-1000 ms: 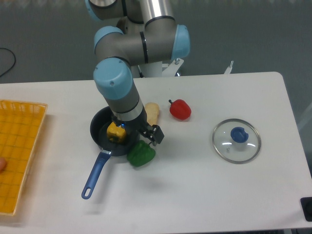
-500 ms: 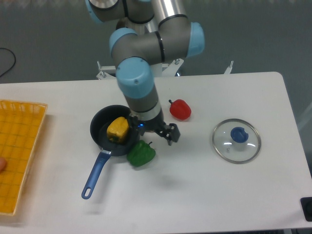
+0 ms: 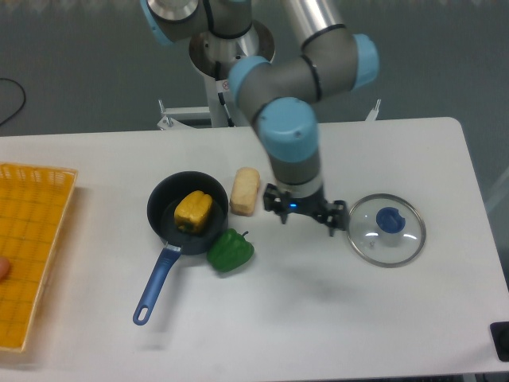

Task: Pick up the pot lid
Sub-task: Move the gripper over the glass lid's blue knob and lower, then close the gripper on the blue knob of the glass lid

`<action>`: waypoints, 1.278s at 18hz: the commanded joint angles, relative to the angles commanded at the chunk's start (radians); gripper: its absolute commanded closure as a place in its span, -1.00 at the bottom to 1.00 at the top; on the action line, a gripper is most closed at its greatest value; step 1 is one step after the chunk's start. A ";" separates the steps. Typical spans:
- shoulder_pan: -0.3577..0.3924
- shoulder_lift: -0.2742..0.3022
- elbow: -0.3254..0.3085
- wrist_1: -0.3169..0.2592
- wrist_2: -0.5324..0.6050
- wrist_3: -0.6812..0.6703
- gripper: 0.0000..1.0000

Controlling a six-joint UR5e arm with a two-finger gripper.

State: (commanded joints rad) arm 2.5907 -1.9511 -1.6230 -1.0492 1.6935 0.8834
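The gripper (image 3: pixel 308 220) hangs left of the pot lid (image 3: pixel 372 243), its fingers spread wide with nothing seen in their hold, presumably so they can straddle the blue knob (image 3: pixel 390 220). The pot lid lies on the table (image 3: pixel 318 318) at the right, blue knob upward, which offers a grip; the arm (image 3: pixel 290 135) probably needs to travel right before descending

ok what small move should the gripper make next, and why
I'd probably slide the open gripper toward the picture's right until its fingers sit either side of the blue knob, before any lowering. The knob tops the clear lid and looks graspable, but the fingertips are to its left in this view.
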 joint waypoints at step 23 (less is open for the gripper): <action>0.189 -0.130 0.008 0.026 0.100 0.801 -1.00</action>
State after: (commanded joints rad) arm 2.7796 -2.0816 -1.6153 -1.0232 1.7933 1.6843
